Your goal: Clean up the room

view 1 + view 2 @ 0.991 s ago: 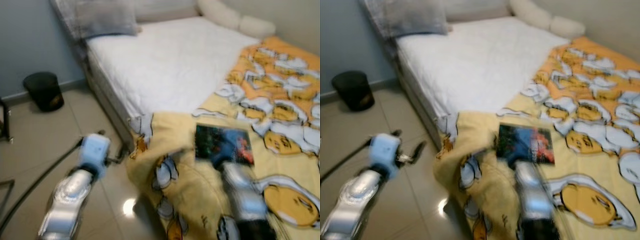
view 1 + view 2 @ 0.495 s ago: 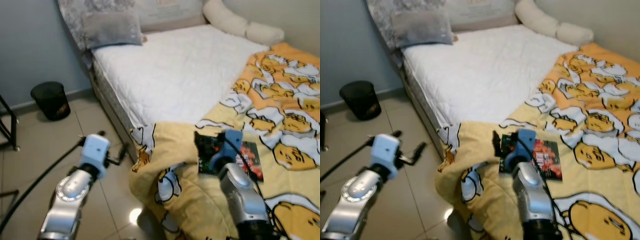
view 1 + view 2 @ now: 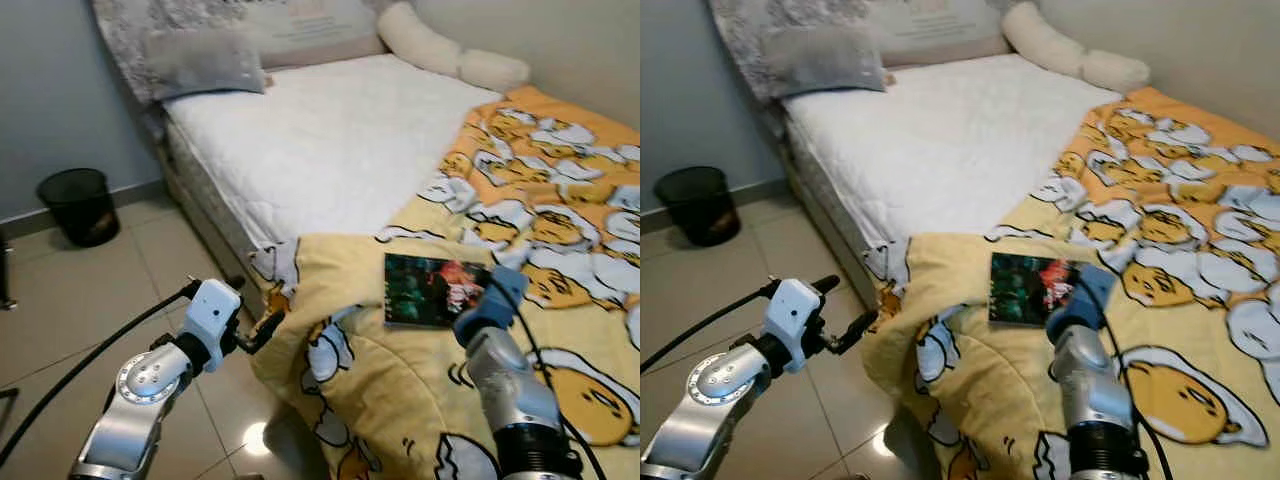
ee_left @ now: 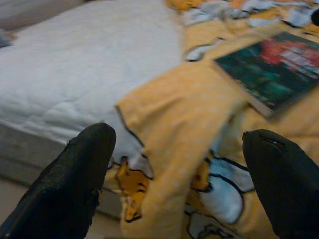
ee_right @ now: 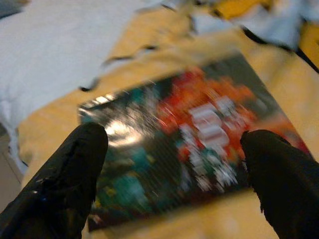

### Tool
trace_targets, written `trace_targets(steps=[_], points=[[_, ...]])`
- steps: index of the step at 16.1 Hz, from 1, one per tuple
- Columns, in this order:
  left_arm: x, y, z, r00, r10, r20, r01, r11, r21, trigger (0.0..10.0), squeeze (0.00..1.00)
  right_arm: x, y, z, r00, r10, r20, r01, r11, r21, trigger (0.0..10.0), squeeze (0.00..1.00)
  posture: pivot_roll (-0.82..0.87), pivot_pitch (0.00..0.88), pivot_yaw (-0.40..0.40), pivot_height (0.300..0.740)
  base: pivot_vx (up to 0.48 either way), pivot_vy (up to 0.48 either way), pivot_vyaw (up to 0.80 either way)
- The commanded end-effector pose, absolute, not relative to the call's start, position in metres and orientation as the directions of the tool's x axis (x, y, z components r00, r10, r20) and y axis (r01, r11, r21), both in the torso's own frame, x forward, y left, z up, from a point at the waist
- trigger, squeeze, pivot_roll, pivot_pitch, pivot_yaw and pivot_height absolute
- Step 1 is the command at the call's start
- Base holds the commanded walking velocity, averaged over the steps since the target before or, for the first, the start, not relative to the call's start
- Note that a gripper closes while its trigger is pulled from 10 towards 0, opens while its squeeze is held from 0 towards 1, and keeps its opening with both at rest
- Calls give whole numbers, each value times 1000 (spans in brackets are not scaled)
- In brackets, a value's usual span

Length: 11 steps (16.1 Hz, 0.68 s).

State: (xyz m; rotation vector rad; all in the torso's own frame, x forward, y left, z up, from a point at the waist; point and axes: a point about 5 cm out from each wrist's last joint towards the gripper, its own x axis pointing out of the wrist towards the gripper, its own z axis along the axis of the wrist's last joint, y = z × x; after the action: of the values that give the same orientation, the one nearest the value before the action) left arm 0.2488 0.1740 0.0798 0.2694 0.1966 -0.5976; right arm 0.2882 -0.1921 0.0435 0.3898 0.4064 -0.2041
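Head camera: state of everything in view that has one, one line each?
Yellow cartoon-print blanket: rumpled, corner hanging off the bed toward the floor.
Dark glossy book: closed, flat on the blanket.
Grey pillow: lying at the bed head.
Black waste bin: upright.
Left gripper: open.
Right gripper: open, at the book.

Black bin (image 3: 78, 204) on tiled floor (image 3: 70, 300), blue-grey wall (image 3: 50, 90)

We are seeing a glossy dark green and red book (image 3: 434, 291) lying flat and closed on the yellow cartoon-print blanket (image 3: 560, 230), which is sprawling rumpled across the bed (image 3: 330, 140) and drooping over its near edge.
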Motion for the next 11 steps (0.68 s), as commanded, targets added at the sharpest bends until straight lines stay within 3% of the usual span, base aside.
trace_targets(steps=[1, 6, 11], points=[[249, 171, 82, 789, -554, -265, 606, 773, 186, 10000, 871, 289, -191, 41, 885, -90, -456, 282, 884, 374, 10000, 1000, 71, 0, -21, 740, 0, 0, 0], [245, 171, 78, 765, -575, -289, 633, 754, 175, 10000, 871, 284, -173, 35, 850, 146, -506, 203, 796, 571, 10000, 1000, 65, 2, -19, 740, 0, 0, 0], [246, 171, 77, 764, -575, -292, 633, 755, 172, 10000, 875, 292, -169, 39, 848, 213, -486, 202, 717, 667, 10000, 1000, 67, 2, -22, 740, 0, 0, 0]])
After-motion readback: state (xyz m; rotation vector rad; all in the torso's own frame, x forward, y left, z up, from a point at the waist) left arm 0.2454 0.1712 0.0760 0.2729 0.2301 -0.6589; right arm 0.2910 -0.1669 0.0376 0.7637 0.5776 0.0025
